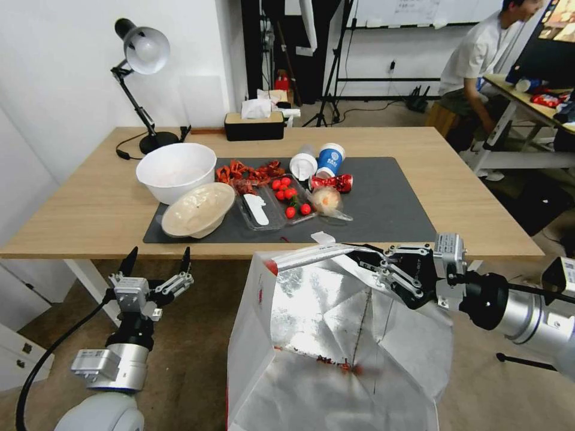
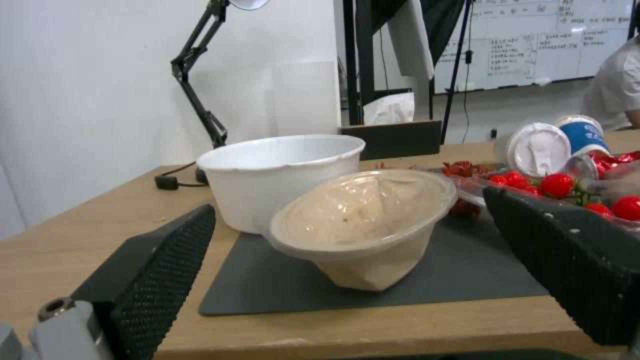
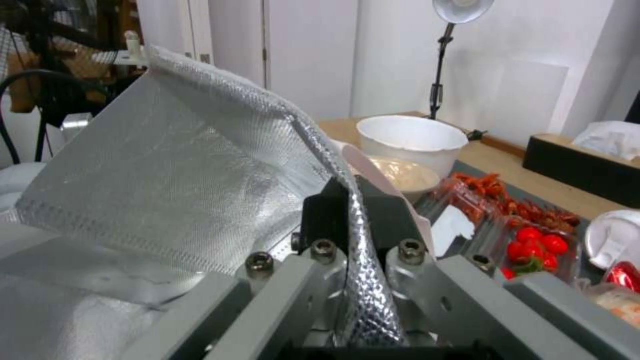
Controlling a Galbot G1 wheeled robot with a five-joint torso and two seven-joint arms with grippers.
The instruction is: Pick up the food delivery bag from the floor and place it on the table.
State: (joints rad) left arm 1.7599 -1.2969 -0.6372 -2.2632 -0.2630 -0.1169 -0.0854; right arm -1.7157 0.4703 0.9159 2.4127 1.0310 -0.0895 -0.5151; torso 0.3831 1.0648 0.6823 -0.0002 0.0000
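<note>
Light-wood tabletop [image 1: 90, 209] crowded with food containers fills the background. Just before its near edge hangs the food delivery bag [image 1: 335, 347], large, foil-lined, likely light and crumply, best held by its rim. Right pincer [image 1: 365, 263] is clamped on that rim; its wrist view shows foil pinched between pads. Left pincer [image 1: 157, 263] hovers open, empty.

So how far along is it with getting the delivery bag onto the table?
Done: the right gripper is clamped on the food delivery bag at its foil-lined rim. In hand: the bag hangs in front of the table, near its front edge. Left: setting it on the tabletop. The left gripper is open and empty below that edge.
</note>
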